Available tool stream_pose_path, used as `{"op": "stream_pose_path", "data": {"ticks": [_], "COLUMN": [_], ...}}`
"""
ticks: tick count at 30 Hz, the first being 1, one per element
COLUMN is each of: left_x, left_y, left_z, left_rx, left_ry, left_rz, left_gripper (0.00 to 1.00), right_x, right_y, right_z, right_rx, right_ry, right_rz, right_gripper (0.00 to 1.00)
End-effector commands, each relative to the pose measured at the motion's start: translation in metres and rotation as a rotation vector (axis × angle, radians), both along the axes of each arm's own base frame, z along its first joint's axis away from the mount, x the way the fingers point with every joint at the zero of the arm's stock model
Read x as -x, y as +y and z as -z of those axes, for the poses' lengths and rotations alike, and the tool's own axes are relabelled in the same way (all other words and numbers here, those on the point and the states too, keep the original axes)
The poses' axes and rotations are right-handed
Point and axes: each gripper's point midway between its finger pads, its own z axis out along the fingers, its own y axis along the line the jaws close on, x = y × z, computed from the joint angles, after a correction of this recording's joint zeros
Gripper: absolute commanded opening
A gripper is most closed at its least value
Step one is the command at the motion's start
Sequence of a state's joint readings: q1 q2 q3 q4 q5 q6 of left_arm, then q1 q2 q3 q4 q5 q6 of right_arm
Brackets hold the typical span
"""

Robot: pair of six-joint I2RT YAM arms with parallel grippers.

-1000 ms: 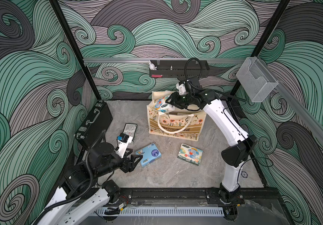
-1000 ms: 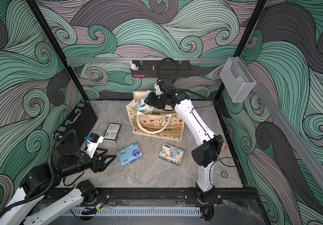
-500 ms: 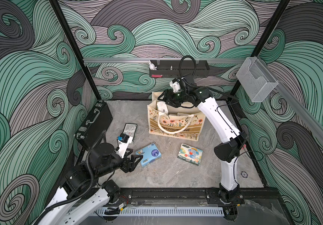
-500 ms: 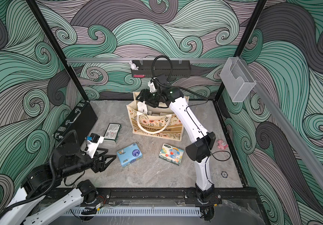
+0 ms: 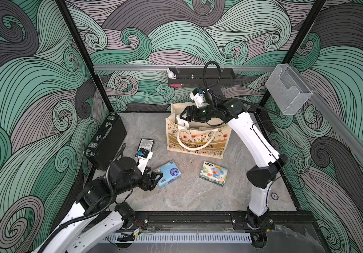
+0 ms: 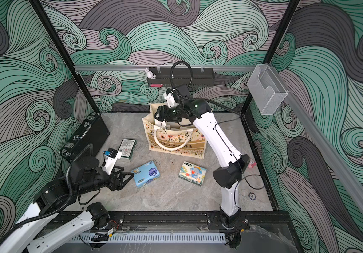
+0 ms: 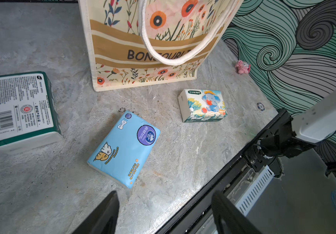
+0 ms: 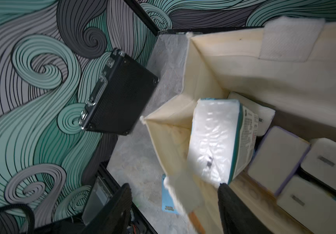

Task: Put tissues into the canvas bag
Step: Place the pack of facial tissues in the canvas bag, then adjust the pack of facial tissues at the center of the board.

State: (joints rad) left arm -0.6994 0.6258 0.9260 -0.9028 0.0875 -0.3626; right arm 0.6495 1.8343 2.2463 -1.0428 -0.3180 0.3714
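Bag [image 5: 198, 140] stands upright at the back middle of the table [image 5: 198, 197], mouth open, one rope handle drooped over its lettered front.

Right gripper [image 5: 183, 117] is over the bag's left end, just above the rim. In the right wrist view its fingers [image 8: 226, 198] stand spread with nothing clamped between them. A teal-edged pack [image 8: 213, 141] stands on end in that corner of the bag, leaning on the wall, its lower corner at one fingertip. Cannot tell whether the two touch; the view is blurred.

Deeper in the bag lie more packs, packed close: one purple-edged [image 8: 278, 158] and at least three whitish ones [image 8: 329, 160]. Labels are too blurred to read.

Left gripper [image 5: 157, 178] is high over the front left of the table, released and holding nothing. Its tips point at the blue pack [image 5: 169, 174], well above it and not touching.

Three packs are on the table, outside the bag:
- blue pack, flat, angled, in front of the bag's left corner;
- elephant pack [image 5: 213, 174], to the right of the blue one, well apart from it, in front of the bag's right half;
- green pack [image 5: 146, 144], label side up, left of the bag, partly hidden by the left wrist in both top views.

Briefcase [image 5: 106, 140] leans against the left wall. Pink toy [image 7: 242, 66] sits at the table's right edge.
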Motion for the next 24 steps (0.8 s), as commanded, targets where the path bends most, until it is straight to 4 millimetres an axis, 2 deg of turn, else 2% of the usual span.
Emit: {"op": "stream_pose_path", "data": {"ticks": [1, 5, 8, 12, 17, 19, 24], "left_x": [-0.010, -0.021, -0.029, -0.035, -0.040, -0.040, -0.038], "left_y": [-0.003, -0.010, -0.010, -0.008, 0.001, 0.003, 0.012], "left_z": [0.010, 0.037, 0.061, 0.082, 0.097, 0.106, 0.131], "left_rx": [0.042, 0.075, 0.079, 0.118, 0.159, 0.161, 0.155], "left_ry": [0.052, 0.129, 0.179, 0.211, 0.208, 0.223, 0.277], "left_rz": [-0.077, -0.157, -0.222, -0.293, -0.374, -0.393, -0.449], "left_gripper": [0.74, 0.73, 0.72, 0.72, 0.72, 0.72, 0.67], "right_x": [0.080, 0.159, 0.183, 0.184, 0.167, 0.160, 0.150], "right_y": [-0.008, 0.000, 0.003, 0.000, -0.004, 0.001, 0.034], "right_z": [-0.013, 0.021, 0.053, 0.099, 0.169, 0.189, 0.224], "right_rx": [0.101, 0.076, -0.006, -0.018, 0.053, 0.037, -0.076], "right_ry": [-0.170, -0.160, -0.049, 0.017, 0.066, 0.091, 0.170], "right_rz": [-0.235, -0.428, -0.432, -0.379, -0.260, -0.224, -0.211], "right_gripper": [0.70, 0.71, 0.71, 0.71, 0.73, 0.73, 0.73]}}
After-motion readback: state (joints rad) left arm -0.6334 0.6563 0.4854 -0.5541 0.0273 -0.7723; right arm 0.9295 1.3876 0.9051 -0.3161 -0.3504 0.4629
